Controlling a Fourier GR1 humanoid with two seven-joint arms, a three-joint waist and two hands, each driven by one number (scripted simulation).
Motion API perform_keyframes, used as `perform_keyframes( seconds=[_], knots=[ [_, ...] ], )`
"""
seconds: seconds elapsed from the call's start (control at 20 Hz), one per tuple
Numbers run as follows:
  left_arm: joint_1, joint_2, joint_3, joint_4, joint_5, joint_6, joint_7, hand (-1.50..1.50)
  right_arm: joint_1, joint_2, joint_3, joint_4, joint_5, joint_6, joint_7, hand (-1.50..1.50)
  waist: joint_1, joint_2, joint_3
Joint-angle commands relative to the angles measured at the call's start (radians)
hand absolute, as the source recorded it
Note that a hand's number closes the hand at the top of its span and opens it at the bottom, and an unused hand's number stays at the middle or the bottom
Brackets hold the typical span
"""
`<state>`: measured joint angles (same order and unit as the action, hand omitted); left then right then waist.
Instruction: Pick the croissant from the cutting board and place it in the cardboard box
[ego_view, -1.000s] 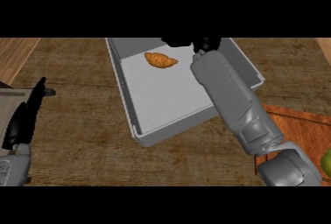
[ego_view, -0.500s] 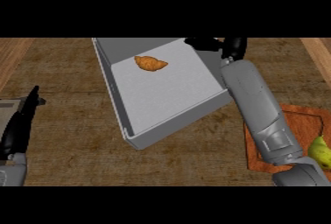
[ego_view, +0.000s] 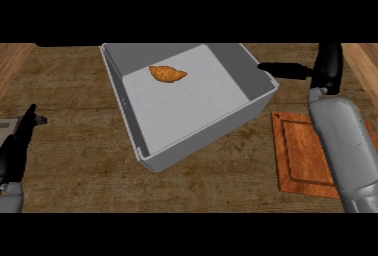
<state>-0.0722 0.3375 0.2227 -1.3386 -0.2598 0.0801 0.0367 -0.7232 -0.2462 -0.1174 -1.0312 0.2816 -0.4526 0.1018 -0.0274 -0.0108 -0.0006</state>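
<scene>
The croissant (ego_view: 167, 74), golden brown, lies on the floor of the grey box (ego_view: 251, 107) near its far corner, touching nothing else. My right hand (ego_view: 325, 65) is raised beside the box's right rim, fingers straight and thumb pointing left toward the rim, holding nothing. Its grey forearm runs down over the wooden cutting board (ego_view: 299, 152), which sits right of the box with its visible part bare. At the left edge, my left hand (ego_view: 16, 147) rests open with its fingers up.
The counter top (ego_view: 74, 80) is dark wood grain. A lighter wooden strip runs along the far left and far right edges. The box stands at an angle, one corner pointing toward me.
My right hand has drawn back to the right, from over the box's far side to outside its right rim. The croissant stays in the box. The view has shifted.
</scene>
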Motion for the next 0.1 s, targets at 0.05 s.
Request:
perform_keyframes(
  seconds=[0.05],
  knots=[
    [-0.034, -0.002, 0.001, -0.008, 0.005, -0.010, 0.046, 0.00, 0.232, -0.088, 0.032, -0.290, -0.034, 0.149, 0.098, -1.50, -0.003, 0.001, 0.000]
  ],
)
